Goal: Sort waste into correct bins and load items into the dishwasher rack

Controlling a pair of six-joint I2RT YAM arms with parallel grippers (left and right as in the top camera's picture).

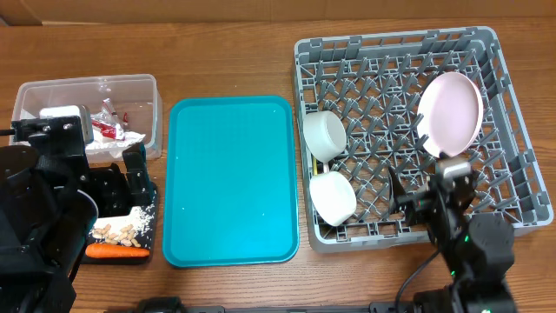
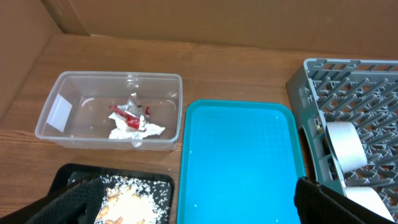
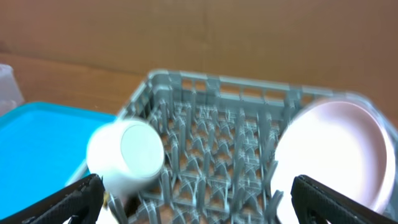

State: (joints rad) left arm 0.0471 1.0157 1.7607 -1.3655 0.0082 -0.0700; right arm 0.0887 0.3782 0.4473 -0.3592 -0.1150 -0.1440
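The clear tub (image 1: 87, 83) at the far left holds the crumpled white napkin (image 2: 134, 129) and the red-and-silver wrapper (image 2: 127, 112). The black tray (image 2: 158, 186) in front of it holds pale crumbs (image 1: 122, 228) and the orange carrot (image 1: 117, 251). The grey rack (image 1: 512, 130) holds the pink plate (image 1: 452, 111) upright and two white round vessels (image 1: 324, 135) (image 1: 333, 198) on their sides at its left. My left gripper (image 2: 193, 205) is open and empty above the black tray's right edge. My right gripper (image 3: 205, 202) is open and empty over the rack's front, between a white vessel (image 3: 127, 155) and the plate (image 3: 336, 149). The spoon and fork are out of view.
The teal serving tray (image 1: 230, 183) lies between the bins and the rack with nothing on it. My left arm covers the table's left front and part of the black tray. My right arm stands at the rack's front edge.
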